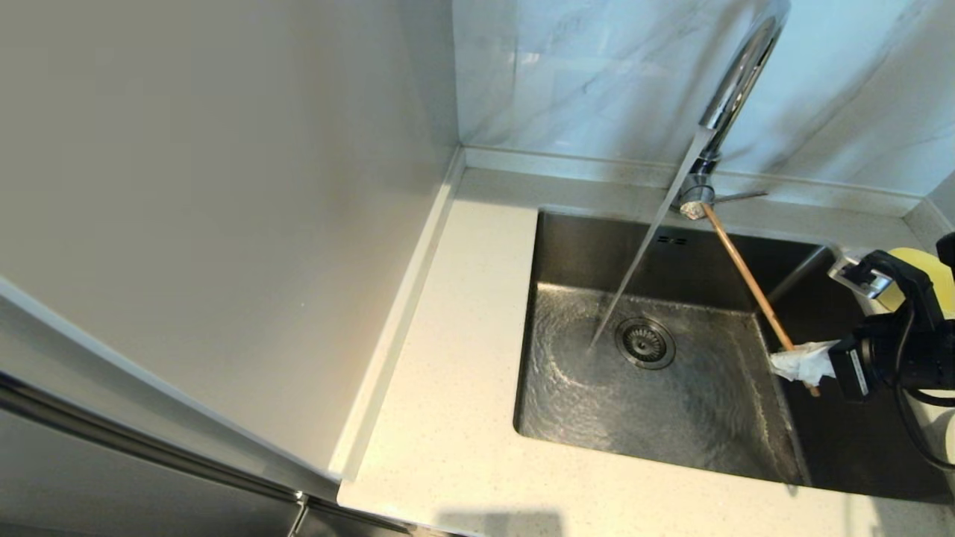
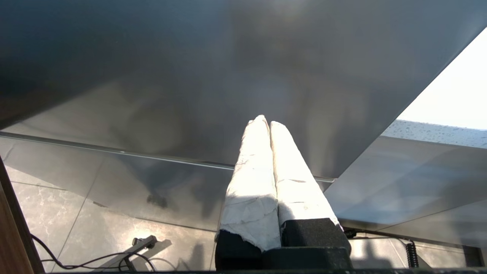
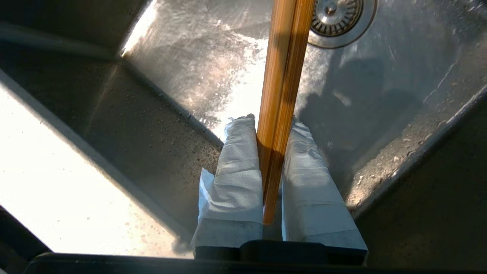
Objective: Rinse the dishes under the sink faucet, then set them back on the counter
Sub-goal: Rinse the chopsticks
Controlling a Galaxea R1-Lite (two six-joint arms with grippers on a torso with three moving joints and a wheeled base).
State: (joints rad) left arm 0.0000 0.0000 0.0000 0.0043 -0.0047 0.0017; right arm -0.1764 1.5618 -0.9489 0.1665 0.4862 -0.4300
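Observation:
My right gripper (image 1: 792, 363) is shut on the brown wooden chopsticks (image 1: 746, 280) at the right side of the steel sink (image 1: 567, 246). The chopsticks slant up and back toward the base of the chrome faucet (image 1: 735, 86). Water streams from the spout onto the basin floor beside the drain strainer (image 1: 645, 343), left of the chopsticks. In the right wrist view the chopsticks (image 3: 283, 87) sit clamped between the white-wrapped fingers (image 3: 237, 171), pointing toward the strainer (image 3: 336, 15). A pale-yellow bowl (image 1: 925, 272) peeks out behind the right arm. The plate is out of view. My left gripper (image 2: 265, 122) is shut and empty, off the counter.
The speckled counter (image 1: 440, 418) runs left of and in front of the sink. A tall plain panel (image 1: 224, 209) stands on the left, the marble wall (image 1: 582, 74) behind. The left wrist view shows a steel cabinet front and a tiled floor with cables (image 2: 95, 260).

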